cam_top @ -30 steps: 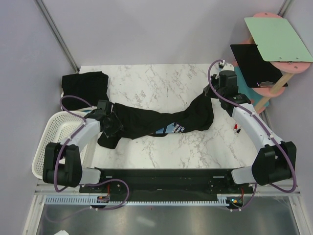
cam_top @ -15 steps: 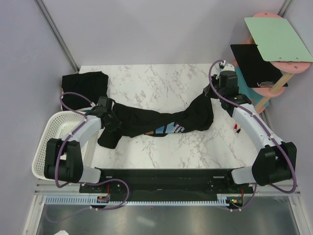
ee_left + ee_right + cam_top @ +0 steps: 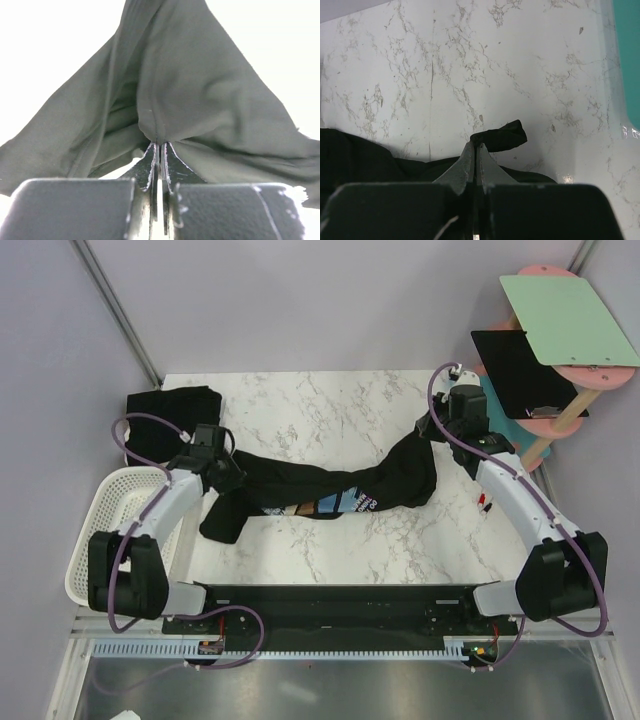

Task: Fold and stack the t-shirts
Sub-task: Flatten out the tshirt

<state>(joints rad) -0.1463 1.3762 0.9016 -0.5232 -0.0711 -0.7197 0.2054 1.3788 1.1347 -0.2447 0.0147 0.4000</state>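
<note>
A black t-shirt [image 3: 300, 490] with a blue, brown and white print [image 3: 340, 504] hangs stretched between both arms over the marble table [image 3: 330, 405]. My left gripper [image 3: 228, 472] is shut on the shirt's left end; in the left wrist view the cloth [image 3: 190, 90] fans up from the pinched fingertips [image 3: 150, 156]. My right gripper [image 3: 432, 430] is shut on the shirt's right end, and in the right wrist view a black fold [image 3: 501, 137] sticks out past the closed tips. Another black t-shirt [image 3: 172, 412] lies folded at the table's back left corner.
A white basket [image 3: 92, 530] stands off the table's left edge beside the left arm. At the back right a pink stand holds a rigid black panel [image 3: 520, 368] and a green board [image 3: 570, 320]. A teal surface [image 3: 627, 55] borders the table's right edge.
My left gripper has closed on the shirt's left end and moved up and back, lifting that end. The right arm has stayed still, holding the other end.
</note>
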